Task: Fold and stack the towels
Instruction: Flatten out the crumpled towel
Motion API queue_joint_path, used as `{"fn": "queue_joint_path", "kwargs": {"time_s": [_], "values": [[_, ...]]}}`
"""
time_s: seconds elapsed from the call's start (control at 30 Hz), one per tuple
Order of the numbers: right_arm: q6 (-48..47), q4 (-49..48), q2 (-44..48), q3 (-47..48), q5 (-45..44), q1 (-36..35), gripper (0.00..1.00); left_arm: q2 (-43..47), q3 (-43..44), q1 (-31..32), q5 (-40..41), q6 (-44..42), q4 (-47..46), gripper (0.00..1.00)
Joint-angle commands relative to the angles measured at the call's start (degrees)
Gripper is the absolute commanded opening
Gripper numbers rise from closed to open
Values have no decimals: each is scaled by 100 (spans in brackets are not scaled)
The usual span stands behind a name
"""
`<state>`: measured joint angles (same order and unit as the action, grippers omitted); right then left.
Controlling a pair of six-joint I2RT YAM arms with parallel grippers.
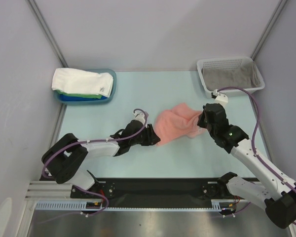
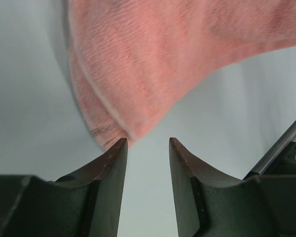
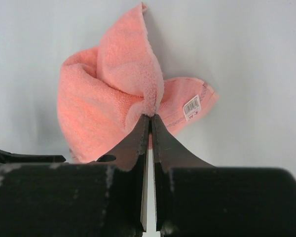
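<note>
One salmon pink terry towel (image 1: pixel 176 123) bunched on pale green table (image 1: pixel 138 98), pinched at a fold between pressed-together jaws of right gripper (image 3: pixel 150 118). Left gripper (image 2: pixel 147 142) at its corner, jaws spread, holding nothing. Seemingly three folded towels (image 1: pixel 84 81) in blue plastic tray (image 1: pixel 113 79). One grey towel (image 1: pixel 229 76) in white perforated basket (image 1: pixel 227 61).

The white tag (image 3: pixel 191 105) on the pink towel (image 3: pixel 103 103) carries print, seemingly reddish, too small to read.
</note>
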<state>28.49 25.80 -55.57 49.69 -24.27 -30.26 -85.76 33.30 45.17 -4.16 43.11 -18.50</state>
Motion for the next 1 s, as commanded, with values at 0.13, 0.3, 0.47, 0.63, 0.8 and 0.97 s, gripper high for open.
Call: {"fn": "queue_joint_path", "kwargs": {"time_s": [0.13,0.3,0.47,0.63,0.8,0.97], "values": [[43,-93,64,14,46,-15,3,-468,958,352,1127,320,1145,41],[-1,-5,160,93,19,-24,3,-547,1065,493,1462,514,1499,41],[25,30,222,76,37,-32,3,-741,1223,616,1498,593,1648,43],[16,39,231,58,54,-32,3,-820,1275,677,1462,637,1534,44],[16,48,284,41,63,-24,3,-732,1275,713,1506,655,1498,44],[25,21,266,23,72,-24,4,-872,1434,739,1532,628,1639,44]]}}
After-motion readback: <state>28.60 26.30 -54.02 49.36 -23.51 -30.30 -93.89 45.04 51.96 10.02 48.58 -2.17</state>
